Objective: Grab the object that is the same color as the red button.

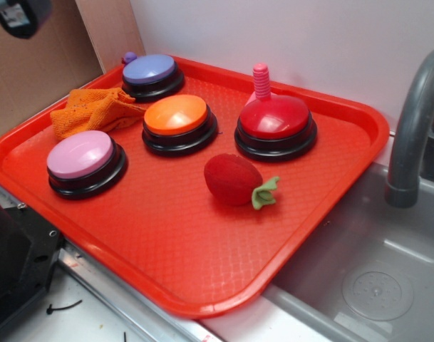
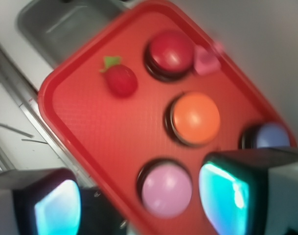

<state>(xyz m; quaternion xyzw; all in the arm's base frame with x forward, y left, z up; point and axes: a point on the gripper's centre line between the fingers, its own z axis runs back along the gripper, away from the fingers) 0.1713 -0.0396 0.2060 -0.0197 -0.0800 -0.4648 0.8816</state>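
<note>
The object, a fuzzy red plush fruit [image 1: 233, 179] with a green leafy stem, lies on the red tray [image 1: 167, 235] just in front of the red button [image 1: 276, 125]. From the wrist view the fruit [image 2: 121, 79] sits far ahead, beside the red button [image 2: 171, 53]. My gripper [image 2: 144, 203] hangs high above the tray's near-left part, open, with the pink button showing in the wide gap between its fingers [image 2: 224, 196]. In the exterior view only a dark piece of the arm shows at the top left corner.
An orange button [image 1: 178, 121], a pink button [image 1: 85, 160] and a purple button [image 1: 152, 75] also stand on the tray. An orange cloth [image 1: 92, 110] lies at its back left. A pink peg [image 1: 261, 80] stands behind the red button. A sink [image 1: 373, 278] with a grey faucet [image 1: 415, 128] is to the right.
</note>
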